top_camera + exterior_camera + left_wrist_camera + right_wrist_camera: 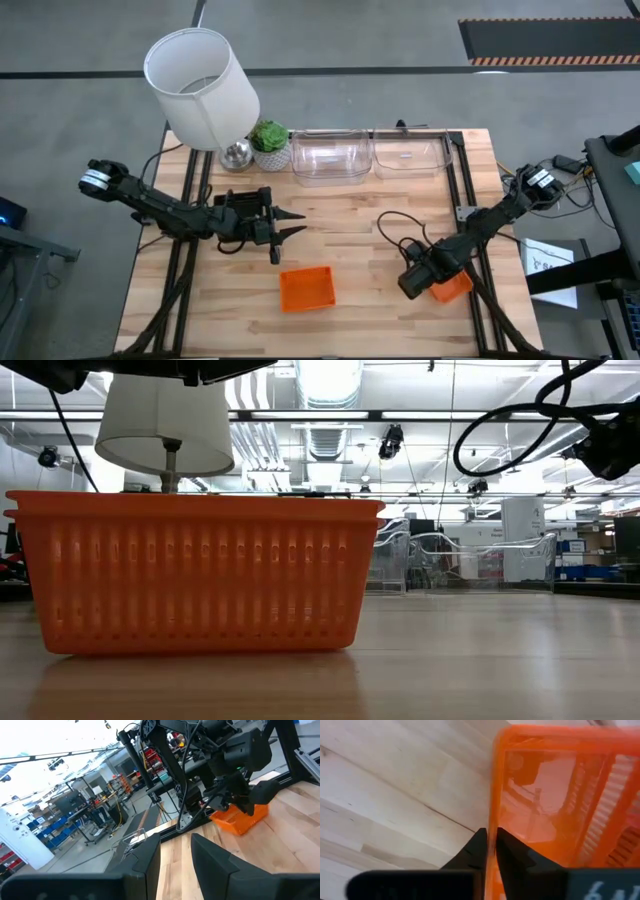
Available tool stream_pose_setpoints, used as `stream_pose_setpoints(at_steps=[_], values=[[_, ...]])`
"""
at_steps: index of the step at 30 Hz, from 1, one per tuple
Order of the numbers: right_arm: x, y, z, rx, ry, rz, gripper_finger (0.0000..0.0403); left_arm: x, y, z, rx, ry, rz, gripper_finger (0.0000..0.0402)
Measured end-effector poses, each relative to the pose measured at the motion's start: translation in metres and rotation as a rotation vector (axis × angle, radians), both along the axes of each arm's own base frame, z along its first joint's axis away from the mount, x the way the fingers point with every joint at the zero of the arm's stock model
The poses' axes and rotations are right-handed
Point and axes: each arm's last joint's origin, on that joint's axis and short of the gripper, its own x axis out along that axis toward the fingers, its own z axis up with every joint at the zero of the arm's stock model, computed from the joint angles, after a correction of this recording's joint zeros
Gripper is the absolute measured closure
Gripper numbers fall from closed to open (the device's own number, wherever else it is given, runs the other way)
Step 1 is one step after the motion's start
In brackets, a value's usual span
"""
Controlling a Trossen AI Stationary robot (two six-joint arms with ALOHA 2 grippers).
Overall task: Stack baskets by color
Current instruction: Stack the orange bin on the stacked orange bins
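Observation:
An orange basket (307,288) stands on the table's near middle; in the low view the orange basket (195,570) shows two rims, one in the other. A second orange basket (456,290) sits near the table's right edge, with my right gripper (491,837) shut on its wall, pointing down. Two clear baskets (330,158) (410,152) stand side by side at the far edge. My left gripper (300,224) hovers open above the table's left middle, pointing level toward the right, touching nothing. My right gripper pinches one upright side wall of the second orange basket just below its rim (493,815), one finger inside the basket and one outside. The fingers come from above, pointing down. In the left wrist view the basket's bottom (239,826) rests on the table.
A white lampshade (203,88) and a small potted plant (268,140) stand at the far left. A black cable (392,228) loops over the table by the right arm. Bare wood lies between the two orange baskets and in front of the clear ones.

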Motion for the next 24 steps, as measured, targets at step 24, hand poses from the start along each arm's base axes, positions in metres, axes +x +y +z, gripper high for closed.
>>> stream_pose_setpoints(at_steps=[24], values=[[0.057,-0.013,0.042,-0.246,-0.339,0.403,0.039,-0.004,-0.014,-0.002,-0.18,0.0,-0.08,0.0309]])
